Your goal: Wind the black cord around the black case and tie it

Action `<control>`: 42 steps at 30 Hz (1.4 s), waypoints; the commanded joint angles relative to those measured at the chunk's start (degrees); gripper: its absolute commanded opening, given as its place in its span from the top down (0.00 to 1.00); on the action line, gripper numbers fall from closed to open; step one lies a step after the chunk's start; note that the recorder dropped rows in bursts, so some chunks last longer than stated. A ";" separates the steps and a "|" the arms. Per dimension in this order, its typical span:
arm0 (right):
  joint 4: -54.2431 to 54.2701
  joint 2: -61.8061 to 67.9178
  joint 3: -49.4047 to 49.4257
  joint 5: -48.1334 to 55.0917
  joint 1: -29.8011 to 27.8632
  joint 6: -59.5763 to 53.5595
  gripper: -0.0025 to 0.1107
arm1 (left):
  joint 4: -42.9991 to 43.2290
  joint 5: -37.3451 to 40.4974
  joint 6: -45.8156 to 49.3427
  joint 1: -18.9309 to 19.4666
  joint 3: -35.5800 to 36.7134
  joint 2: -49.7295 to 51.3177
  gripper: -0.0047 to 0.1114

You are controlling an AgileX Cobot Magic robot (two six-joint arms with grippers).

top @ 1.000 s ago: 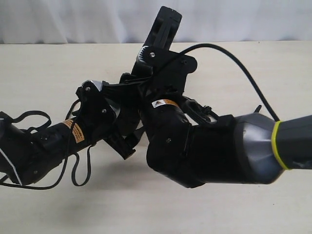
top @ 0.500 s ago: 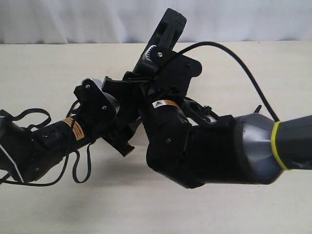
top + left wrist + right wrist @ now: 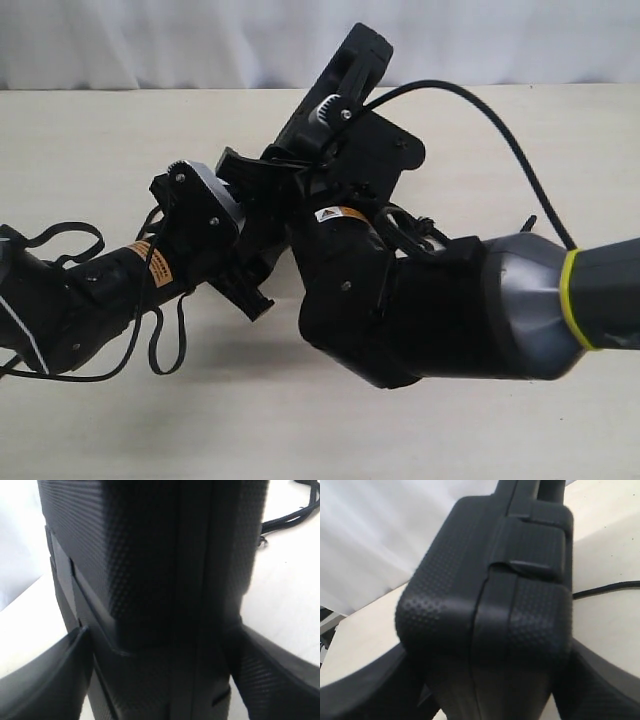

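Observation:
The black case [image 3: 348,68] is held off the table, tilted, with one end pointing up and away. It fills both wrist views [image 3: 150,565] [image 3: 490,580]. My left gripper [image 3: 157,630] is shut on it, a finger pressing each side, and reaches in from the left in the exterior view [image 3: 250,225]. My right gripper [image 3: 485,647] is also shut on the case, clamping it higher up [image 3: 335,135]. A stretch of the black cord [image 3: 286,519], braided, lies on the table beyond the case. Most of the cord is hidden behind the arms.
The beige table [image 3: 300,430] runs back to a white curtain [image 3: 150,40]. The right arm's thick glossy cable [image 3: 500,130] arches over the table. Loose cable loops [image 3: 165,345] hang from the left arm. The two arms crowd the middle.
My left gripper has closed in on the case. The case's upper end has shifted slightly down and to the right with the right gripper.

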 commanded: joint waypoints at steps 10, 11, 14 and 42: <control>-0.30 -4.45 -0.49 1.66 0.11 -1.33 0.50 | 0.86 2.08 -1.39 -0.32 -0.42 0.39 0.96; -0.02 -5.85 -0.49 1.66 0.11 -4.00 0.48 | 0.86 2.08 -1.39 -0.32 -0.42 0.39 0.96; 4.81 -9.20 -0.49 1.66 0.11 -10.41 0.46 | 0.86 2.08 -1.39 -0.32 -0.42 0.39 0.96; 16.12 -11.56 -0.49 4.54 0.11 -22.64 0.28 | -2.07 2.08 -1.39 -0.32 -0.42 0.39 0.96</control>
